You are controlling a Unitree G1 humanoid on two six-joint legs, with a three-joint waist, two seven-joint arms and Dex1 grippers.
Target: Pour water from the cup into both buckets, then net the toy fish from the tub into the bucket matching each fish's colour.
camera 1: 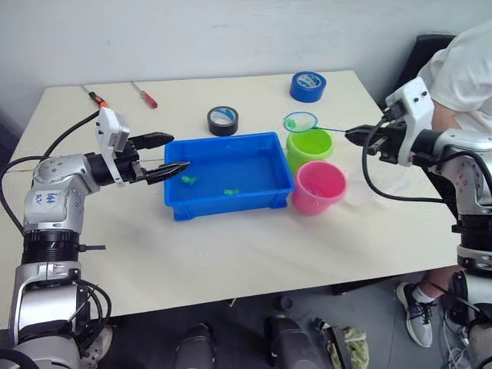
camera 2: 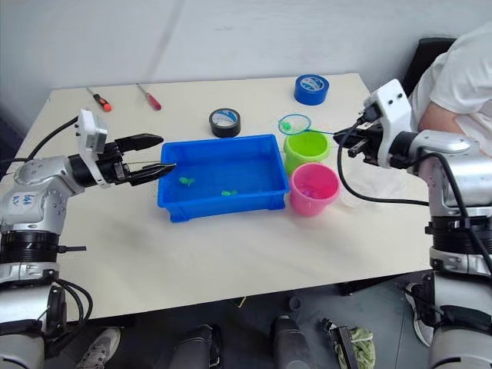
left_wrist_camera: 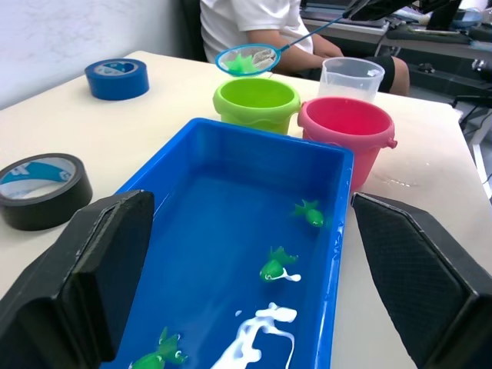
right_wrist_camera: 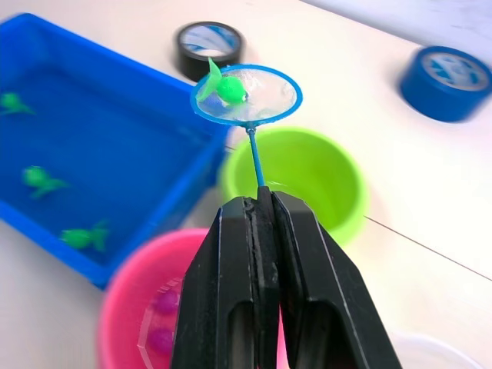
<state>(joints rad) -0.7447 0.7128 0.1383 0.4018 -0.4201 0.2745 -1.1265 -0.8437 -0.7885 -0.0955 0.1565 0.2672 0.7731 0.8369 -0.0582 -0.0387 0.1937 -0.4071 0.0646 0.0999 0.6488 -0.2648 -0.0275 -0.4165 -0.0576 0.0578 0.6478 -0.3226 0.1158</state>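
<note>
Holding a green fish (right_wrist_camera: 229,88), the net (right_wrist_camera: 247,96) is clamped in the right fingers (right_wrist_camera: 261,223) above the green bucket (right_wrist_camera: 304,177); the left fingers (camera 1: 164,156) are spread at the tub (camera 1: 231,201).

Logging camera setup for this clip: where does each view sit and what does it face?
Head stereo pair: looks down over the table; both arms show.
Left wrist: looks along its open fingers into the tub toward the green bucket.
Right wrist: looks along fingers shut on the net, with a green fish.
All share tub and buckets.
</note>
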